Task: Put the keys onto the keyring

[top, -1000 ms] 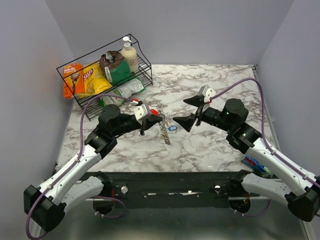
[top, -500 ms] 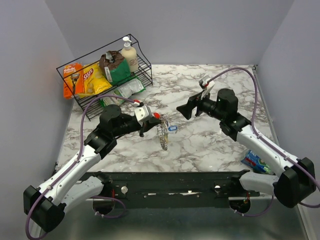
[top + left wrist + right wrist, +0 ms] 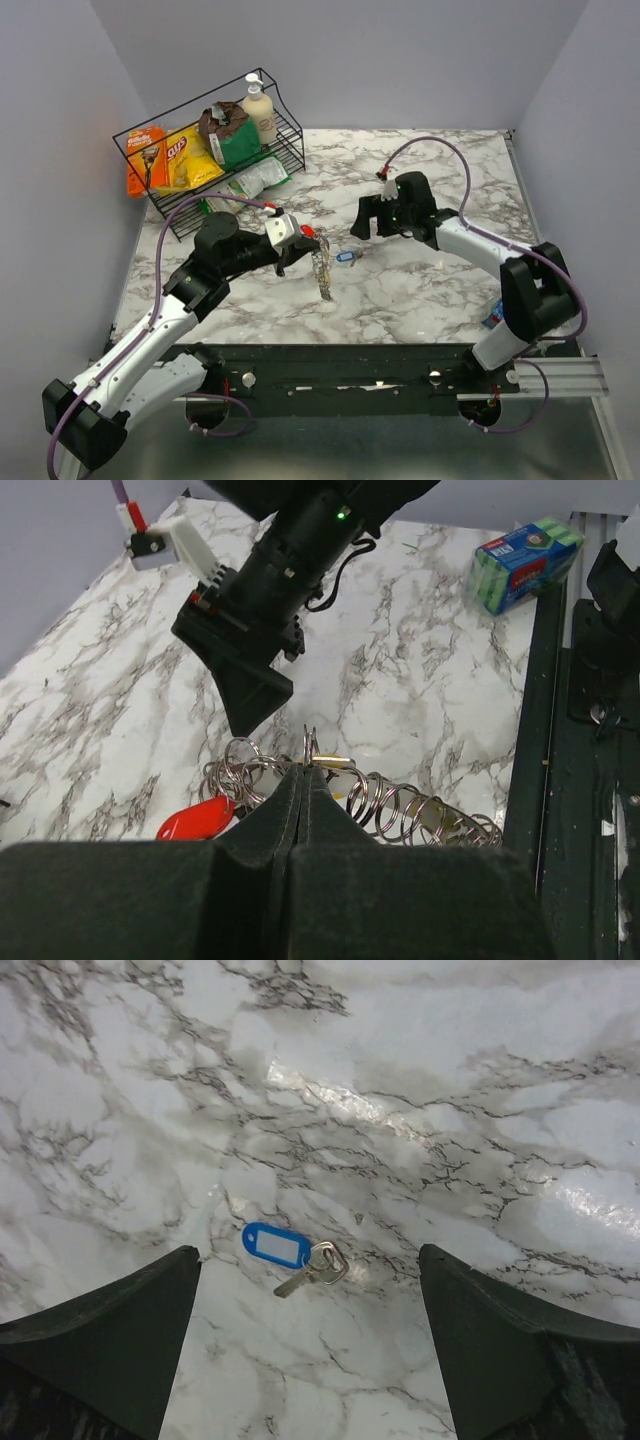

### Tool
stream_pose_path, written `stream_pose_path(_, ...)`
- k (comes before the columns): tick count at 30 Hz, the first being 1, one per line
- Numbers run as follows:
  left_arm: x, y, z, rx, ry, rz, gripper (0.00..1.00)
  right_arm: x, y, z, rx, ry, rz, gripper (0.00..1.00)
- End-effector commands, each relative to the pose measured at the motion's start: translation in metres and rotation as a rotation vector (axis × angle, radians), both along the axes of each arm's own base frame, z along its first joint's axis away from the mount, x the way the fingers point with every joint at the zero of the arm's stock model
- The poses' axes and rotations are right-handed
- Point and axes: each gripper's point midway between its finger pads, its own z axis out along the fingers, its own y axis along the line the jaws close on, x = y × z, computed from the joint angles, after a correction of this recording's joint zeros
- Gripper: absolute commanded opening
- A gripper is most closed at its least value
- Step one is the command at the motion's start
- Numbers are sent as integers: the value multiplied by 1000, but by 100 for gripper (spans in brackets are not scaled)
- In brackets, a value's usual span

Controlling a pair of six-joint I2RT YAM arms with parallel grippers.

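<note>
Wire basket (image 3: 292,135) back-left, probable sponges (image 3: 525,562) right, blue-tagged key (image 3: 297,1256) centre

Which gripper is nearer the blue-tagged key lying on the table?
Right. The right gripper hangs over the blue-tagged key, jaws open to either side of it. The left gripper sits off to the key's side, shut on the keyring.

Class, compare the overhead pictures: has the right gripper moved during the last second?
Yes. The right gripper has dropped toward the table and now points down near the blue-tagged key.
</note>
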Motion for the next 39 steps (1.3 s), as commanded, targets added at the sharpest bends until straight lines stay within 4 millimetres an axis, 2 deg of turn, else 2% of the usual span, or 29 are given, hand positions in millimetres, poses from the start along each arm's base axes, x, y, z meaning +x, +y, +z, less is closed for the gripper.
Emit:
stream_pose_path(1,-1,1,32,-50,-91,7,0,-2,-7,-31,-91,138,-24,94)
stream_pose_path(6,-1,1,31,-53,-90,5,0,-8,-5,-57,-130,226,-10,85)
stream_pose_path(8,-1,0,30,-53,-86,2,0,-8,-1,-59,-136,243,-3,80)
stream_pose_path(13,-1,-1,29,-51,-85,-3,0,-16,11,-71,-163,287,20,77)
stream_pose_path(19,-2,-1,30,-52,-90,-6,0,-21,10,-84,-176,344,-8,62)
stream_pose_path(20,-2,0,29,-52,-88,-5,0,-22,10,-85,-175,347,-8,58)
stream_pose_path(28,-3,-1,29,-54,-87,-14,0,-29,13,-90,-178,368,9,50)
stream_pose_path(29,-3,-1,28,-52,-87,-14,0,-30,14,-91,-179,371,15,44)
stream_pose_path(32,-3,-2,27,-53,-84,-15,0,-34,20,-93,-175,382,47,37)
stream_pose_path(36,-3,-2,28,-55,-88,-15,0,-43,29,-90,-146,396,93,34)
stream_pose_path(39,-3,-2,27,-53,-84,-17,0,-46,35,-81,-105,388,116,30)
